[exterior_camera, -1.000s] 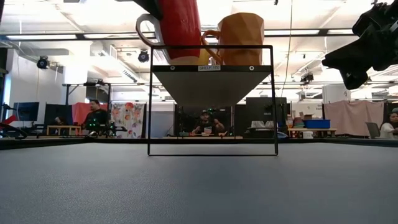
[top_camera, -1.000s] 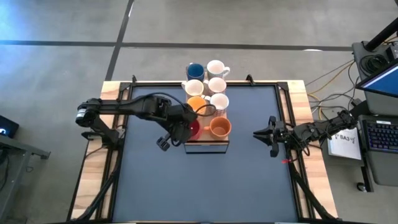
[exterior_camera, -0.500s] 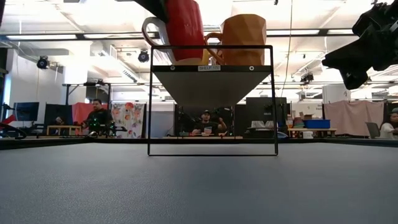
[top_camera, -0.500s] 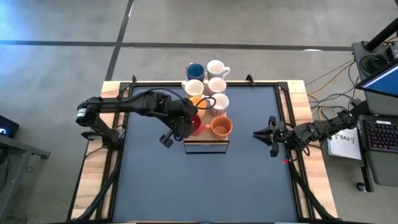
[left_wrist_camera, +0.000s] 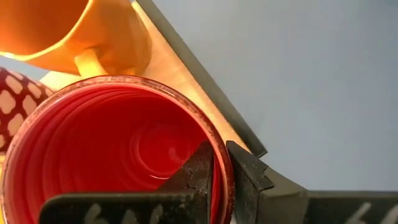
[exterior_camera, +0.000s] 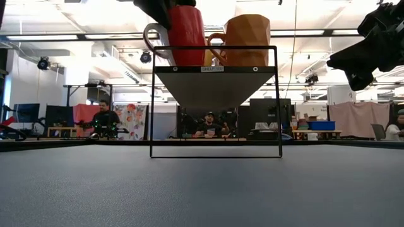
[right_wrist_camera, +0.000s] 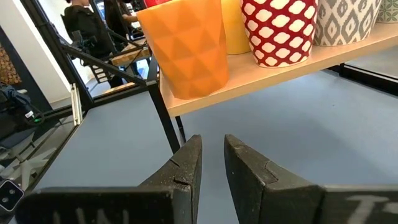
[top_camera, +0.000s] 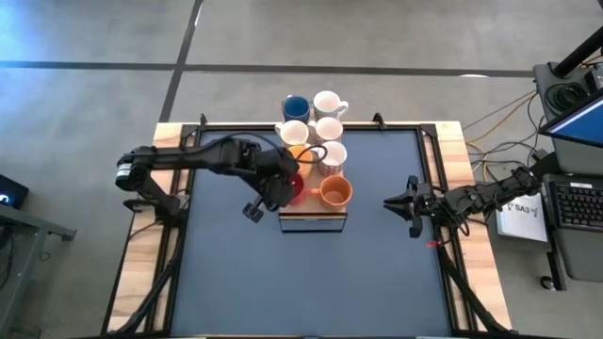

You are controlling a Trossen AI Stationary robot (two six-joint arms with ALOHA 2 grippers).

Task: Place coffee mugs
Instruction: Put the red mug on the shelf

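Eight mugs stand in two rows on a light-wood board [top_camera: 316, 218] raised on a black stand [exterior_camera: 214, 88]. From far to near: blue [top_camera: 295, 106], white [top_camera: 327, 102], cream [top_camera: 295, 132], white [top_camera: 329, 127], yellow-orange [top_camera: 300, 155], red-and-white patterned [top_camera: 332, 153], red [top_camera: 296, 189], brown-orange [top_camera: 334, 192]. My left gripper [top_camera: 285, 188] is shut on the red mug [exterior_camera: 185, 34] at the board's near left corner. My right gripper [top_camera: 388, 201] hovers open to the right of the board, fingers pointing at it. My left gripper [left_wrist_camera: 221, 152] pinches the red mug's rim [left_wrist_camera: 214, 134] on its near left side, one finger inside the mug and one outside. The fingers come from above, slanting in from the table's left. The mug is upright, its base level with the brown-orange mug's [exterior_camera: 246, 39] on the board.
The stand's black frame [exterior_camera: 276, 101] rises from the dark mat [top_camera: 311, 282] mid-table. The mat is bare to the near side of the stand. The table's wooden side strips [top_camera: 141, 282] flank the mat. A laptop and cables [top_camera: 565, 202] sit off the right edge. People sit in the room behind.
My left gripper, shut on the red mug throughout, has moved a little toward the far edge and down. The mug, tilted a second ago, is now upright beside the brown-orange mug.
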